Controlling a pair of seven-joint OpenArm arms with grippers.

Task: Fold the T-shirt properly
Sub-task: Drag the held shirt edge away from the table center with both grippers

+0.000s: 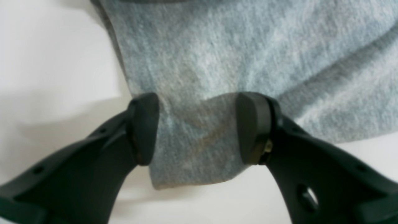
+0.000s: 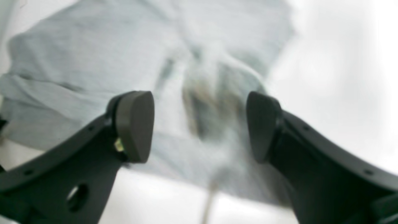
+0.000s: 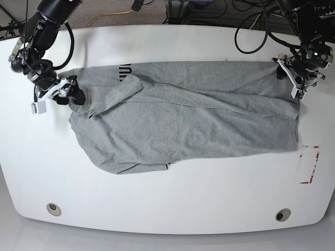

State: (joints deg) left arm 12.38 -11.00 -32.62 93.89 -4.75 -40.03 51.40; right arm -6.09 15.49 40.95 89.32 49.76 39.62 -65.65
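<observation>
The shirt (image 3: 199, 117) lies spread and rumpled across the white table (image 3: 167, 198). The left gripper (image 1: 197, 127) straddles a corner of cloth, jaws apart; the right gripper (image 2: 199, 127) gapes wide, holding nothing. Light and limp, the shirt will likely sag and bunch, so hem corners or shoulder seams look the best grips.

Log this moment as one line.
T-shirt: spread, partly folded | left gripper: open astride corner | right gripper: open, empty
</observation>
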